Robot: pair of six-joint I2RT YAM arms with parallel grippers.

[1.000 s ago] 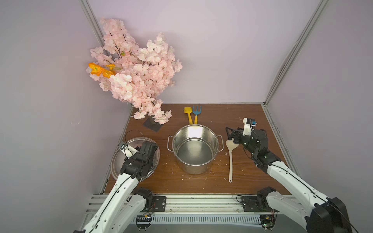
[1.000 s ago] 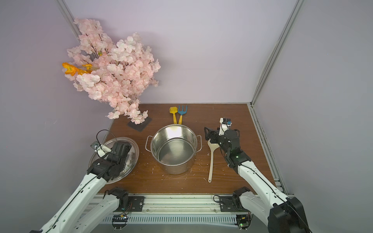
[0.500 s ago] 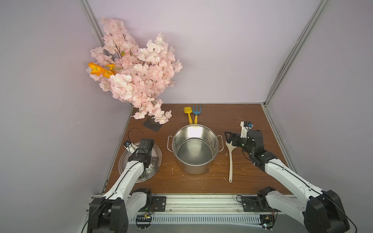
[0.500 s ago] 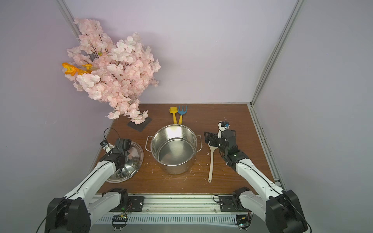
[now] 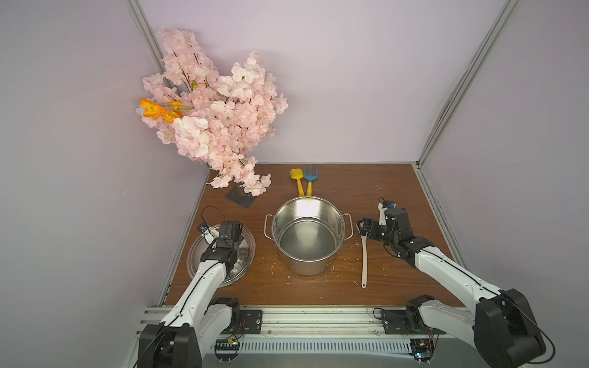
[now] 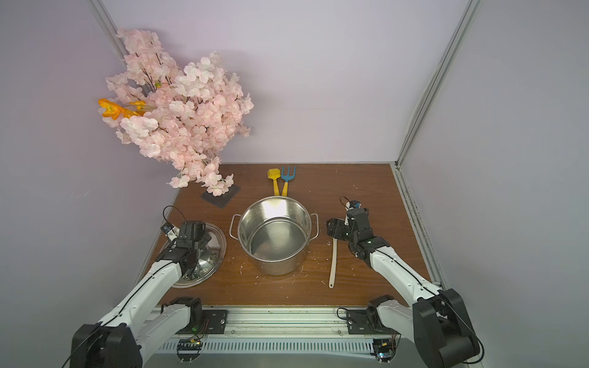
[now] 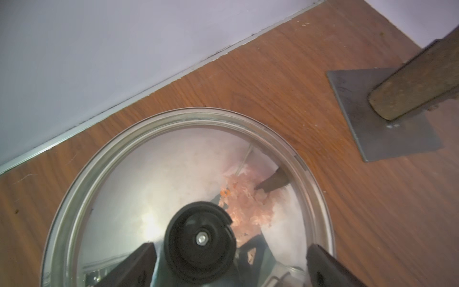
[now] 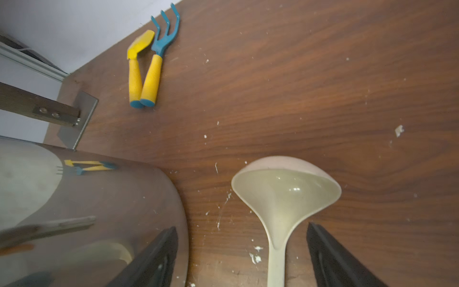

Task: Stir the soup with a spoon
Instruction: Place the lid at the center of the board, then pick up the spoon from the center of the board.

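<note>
The steel pot (image 5: 307,235) (image 6: 274,235) stands mid-table with a bare shiny inside; no soup shows in it. Right of the pot the cream spoon (image 5: 364,261) (image 6: 333,261) lies flat, a ladle with its bowl (image 8: 285,193) toward the back wall. My right gripper (image 5: 363,227) (image 8: 241,226) is open low over the spoon's neck, one jaw on each side and touching nothing. My left gripper (image 5: 232,229) (image 7: 230,245) is open above the pot's lid (image 7: 173,161), its jaws well apart from the black knob (image 7: 200,238).
The lid (image 5: 247,255) rests on the table by the left wall. Behind the pot lie a yellow toy shovel (image 5: 296,178) and a blue rake (image 5: 310,175). A pink blossom tree stands on a metal plate (image 5: 241,199) at the back left. White crumbs dot the wood.
The lid came down onto the table and my left gripper opened off its knob. My right gripper dropped lower over the spoon's bowl end.
</note>
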